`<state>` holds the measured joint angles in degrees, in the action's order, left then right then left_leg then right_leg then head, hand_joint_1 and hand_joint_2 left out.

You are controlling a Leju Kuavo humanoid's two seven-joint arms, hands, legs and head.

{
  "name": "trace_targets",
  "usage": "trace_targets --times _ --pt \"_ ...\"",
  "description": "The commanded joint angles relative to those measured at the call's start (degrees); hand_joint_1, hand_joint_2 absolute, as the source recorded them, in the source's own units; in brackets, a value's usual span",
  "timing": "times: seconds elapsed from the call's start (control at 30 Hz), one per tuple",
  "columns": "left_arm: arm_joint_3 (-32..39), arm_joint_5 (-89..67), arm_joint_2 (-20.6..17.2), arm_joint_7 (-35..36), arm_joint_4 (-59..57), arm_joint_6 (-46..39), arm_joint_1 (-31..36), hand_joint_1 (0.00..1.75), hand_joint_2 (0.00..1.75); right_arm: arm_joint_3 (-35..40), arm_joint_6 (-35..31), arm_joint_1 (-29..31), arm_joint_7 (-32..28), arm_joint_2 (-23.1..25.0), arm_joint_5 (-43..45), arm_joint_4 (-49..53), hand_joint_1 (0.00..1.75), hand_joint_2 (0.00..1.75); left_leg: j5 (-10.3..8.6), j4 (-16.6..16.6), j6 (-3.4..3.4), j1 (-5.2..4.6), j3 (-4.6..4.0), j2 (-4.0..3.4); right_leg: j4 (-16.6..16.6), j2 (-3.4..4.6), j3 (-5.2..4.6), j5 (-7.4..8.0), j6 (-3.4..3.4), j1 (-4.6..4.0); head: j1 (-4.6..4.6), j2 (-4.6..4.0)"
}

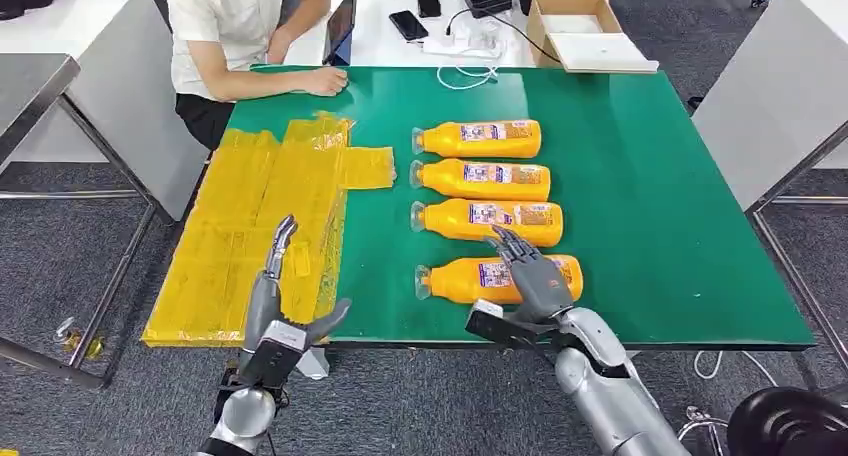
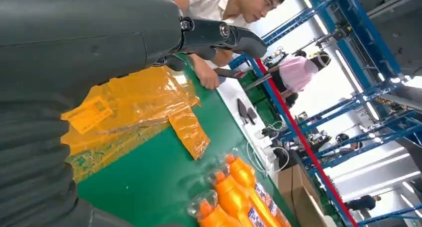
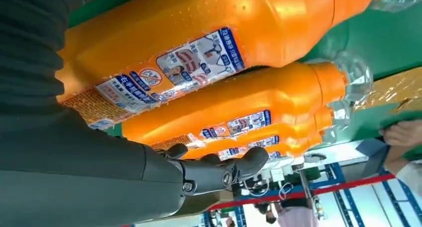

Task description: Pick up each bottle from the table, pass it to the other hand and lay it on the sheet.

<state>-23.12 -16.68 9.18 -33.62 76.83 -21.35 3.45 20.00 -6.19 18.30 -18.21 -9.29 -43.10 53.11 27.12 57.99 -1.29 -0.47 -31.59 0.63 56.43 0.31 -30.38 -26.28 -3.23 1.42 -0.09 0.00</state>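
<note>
Several orange bottles lie in a row on the green table (image 1: 680,226), clear caps pointing left. My right hand (image 1: 535,276) reaches over the nearest bottle (image 1: 455,280), fingers stretched across its body and not closed round it. The right wrist view has that bottle (image 3: 199,33) close against the hand (image 3: 99,177), and the second bottle (image 3: 239,105) behind it. My left hand (image 1: 285,296) hovers open, fingers straight, over the near edge of the yellow sheet (image 1: 260,216). In the left wrist view the hand (image 2: 74,62) holds nothing above the sheet (image 2: 134,97).
A person sits at the far left corner with a hand (image 1: 322,79) on the table, beside a laptop (image 1: 341,24). A cardboard box (image 1: 575,26), phones and cables lie beyond the far edge. White tables stand on both sides.
</note>
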Motion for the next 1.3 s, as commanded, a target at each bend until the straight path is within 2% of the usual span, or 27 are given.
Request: trace_targets --times 0.03,0.17,0.27,0.43,0.6,0.77,0.97,1.3 --pt "-1.64 -0.42 -0.82 0.34 -3.16 0.88 3.07 0.00 1.75 4.25 4.41 2.12 -1.84 -1.77 4.21 -0.03 0.00 1.75 -0.02 0.04 0.09 0.07 -0.06 -0.07 0.02 0.01 -0.06 0.04 0.13 -0.08 0.02 0.00" --pt "-1.92 -0.40 -0.60 0.36 -3.72 1.13 3.55 0.00 1.75 5.77 6.10 2.11 -1.90 -2.74 4.82 0.19 0.00 1.75 -0.04 0.07 0.13 0.15 -0.11 -0.07 -0.02 -0.03 -0.07 0.08 0.22 -0.16 0.00 0.00" --pt "-1.10 -0.49 -0.49 0.71 -2.46 0.40 2.62 0.00 1.75 8.38 1.92 3.35 2.96 -4.16 -1.25 1.17 0.00 1.75 -0.02 0.04 0.09 0.06 -0.07 -0.10 0.01 0.03 -0.06 0.05 0.14 -0.07 0.00 0.00" --pt "0.27 -0.56 -0.46 1.16 -1.16 0.49 1.30 0.00 1.75 11.95 6.19 5.13 11.73 -7.52 -5.57 2.87 0.00 1.75 -0.01 0.07 0.08 0.03 -0.12 -0.13 0.06 0.07 -0.12 0.04 0.12 -0.04 0.00 0.00" --pt "1.47 -0.67 0.01 1.48 -0.74 0.69 0.96 0.00 1.75 13.27 4.66 5.06 14.98 -9.93 -9.68 3.50 0.00 1.75 -0.02 0.09 0.10 0.07 -0.13 -0.08 0.03 0.01 -0.09 0.05 0.16 -0.08 0.02 0.00" --pt "2.45 -1.28 0.38 1.78 0.57 0.23 -0.12 0.00 1.75 13.15 2.18 3.98 19.69 -9.75 -15.32 4.89 0.00 1.75 0.00 0.11 0.15 0.12 -0.14 -0.17 0.01 0.09 -0.10 0.08 0.21 -0.14 0.00 0.00" --pt "2.27 -1.92 0.27 1.90 -0.29 0.28 0.40 0.00 1.75 11.85 6.94 3.39 19.14 -10.73 -13.69 2.45 0.00 1.75 -0.02 0.07 0.09 0.08 -0.08 -0.03 -0.03 -0.02 -0.01 0.05 0.14 -0.09 0.00 0.00" --pt "2.57 -2.14 0.28 2.06 -0.91 0.06 0.73 0.00 1.75 12.05 8.67 3.88 20.46 -11.36 -14.11 0.69 0.00 1.75 -0.01 0.09 0.15 0.14 -0.11 -0.11 -0.06 0.03 -0.02 0.09 0.21 -0.16 0.00 0.00"
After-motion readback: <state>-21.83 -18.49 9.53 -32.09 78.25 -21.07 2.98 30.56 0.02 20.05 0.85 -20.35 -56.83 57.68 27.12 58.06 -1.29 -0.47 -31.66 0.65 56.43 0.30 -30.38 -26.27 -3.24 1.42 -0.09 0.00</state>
